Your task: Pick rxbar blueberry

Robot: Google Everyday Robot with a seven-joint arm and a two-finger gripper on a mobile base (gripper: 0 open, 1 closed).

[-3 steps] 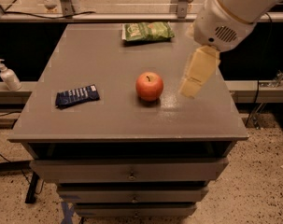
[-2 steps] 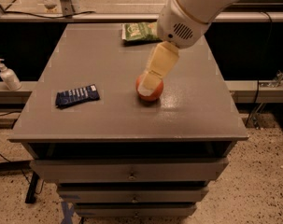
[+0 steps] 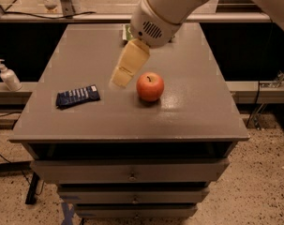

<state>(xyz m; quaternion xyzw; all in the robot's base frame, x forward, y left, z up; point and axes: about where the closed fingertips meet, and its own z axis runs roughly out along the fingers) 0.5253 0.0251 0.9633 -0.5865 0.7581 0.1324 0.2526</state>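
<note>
The rxbar blueberry (image 3: 78, 96) is a small flat navy wrapper with white lettering, lying at the left front of the grey table (image 3: 188, 111). My gripper (image 3: 121, 80) hangs from the white arm above the table's middle, its pale yellow fingers pointing down and left. It is to the right of the bar, well apart from it, and just left of a red apple (image 3: 150, 86).
A green chip bag (image 3: 126, 32) lies at the back of the table, mostly hidden behind the arm. A soap dispenser (image 3: 7, 75) stands on a ledge to the left. Drawers (image 3: 132, 175) sit below the tabletop.
The arm has swung left across the table, from right of the apple to left of it, closer to the bar. The arm now hides most of the chip bag.
</note>
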